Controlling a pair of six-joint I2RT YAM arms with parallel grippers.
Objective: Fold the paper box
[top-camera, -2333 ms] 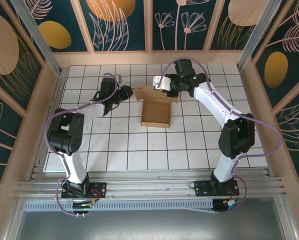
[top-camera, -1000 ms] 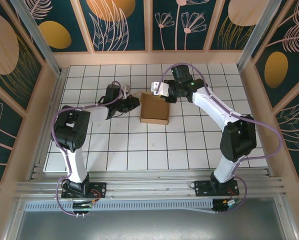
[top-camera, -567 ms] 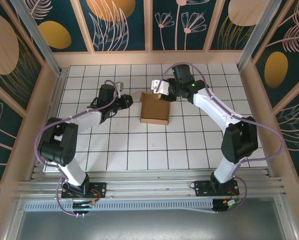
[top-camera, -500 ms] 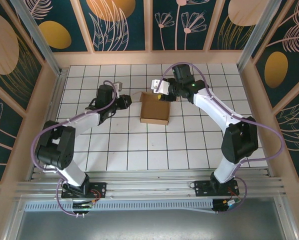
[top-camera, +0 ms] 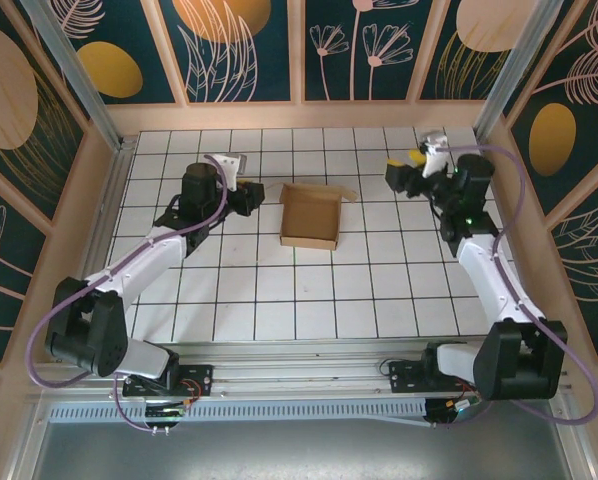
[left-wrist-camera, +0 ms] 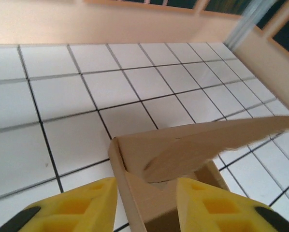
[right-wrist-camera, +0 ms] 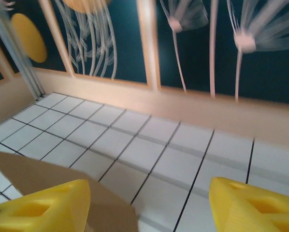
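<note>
White gridded tiles [top-camera: 229, 280] carry the paper box [top-camera: 312, 217] — thin tan card, square-walled.

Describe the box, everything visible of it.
The box is plain tan cardboard, thin and unprinted, folded into an open-topped tray sitting flat on the tiled table. Its far-side flaps splay outward, one curling over a corner. Its left corner stands below and beyond the left gripper's open fingers; they do not touch it.
</note>
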